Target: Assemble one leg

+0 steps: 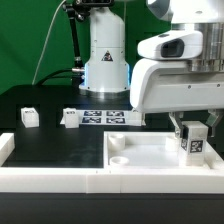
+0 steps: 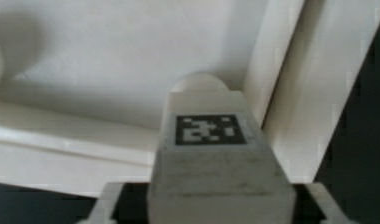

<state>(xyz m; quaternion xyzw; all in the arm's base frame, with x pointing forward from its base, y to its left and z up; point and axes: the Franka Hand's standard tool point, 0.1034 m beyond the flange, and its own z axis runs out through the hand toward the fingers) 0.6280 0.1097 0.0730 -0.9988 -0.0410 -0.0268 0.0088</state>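
Claw: the claw (image 1: pixel 193 137) is seen closed on a leg (image 1: pixel 194 142), which is gripped between its dark fingers (image 1: pixel 180 131).
Held leg: in the wrist view the leg (image 2: pixel 212 150) is shown upright, its tag facing the camera, its tip close above the panel's inner corner; whether it touches cannot be told.
Hidden: the claw's fingertips are cut off at the wrist view's edge; the leg's lower end is partly masked by the panel's wall in the exterior view.
Panel: the large white tray-like panel (image 1: pixel 160 172) is found directly under the claw, and its raised rim (image 2: pixel 297 90) is seen just beside the leg.
Arm pose: the wrist housing (image 1: pixel 178 85) is held at 12 o'clock from the claw, pointed straight down.
Other legs: two loose legs (image 1: pixel 30 117) (image 1: pixel 70 119) are laid on the black desk (image 1: pixel 50 140), toward 9 o'clock, well apart from the claw.
Marker board: the marker board (image 1: pixel 105 118) is seen just beside the nearer loose leg.
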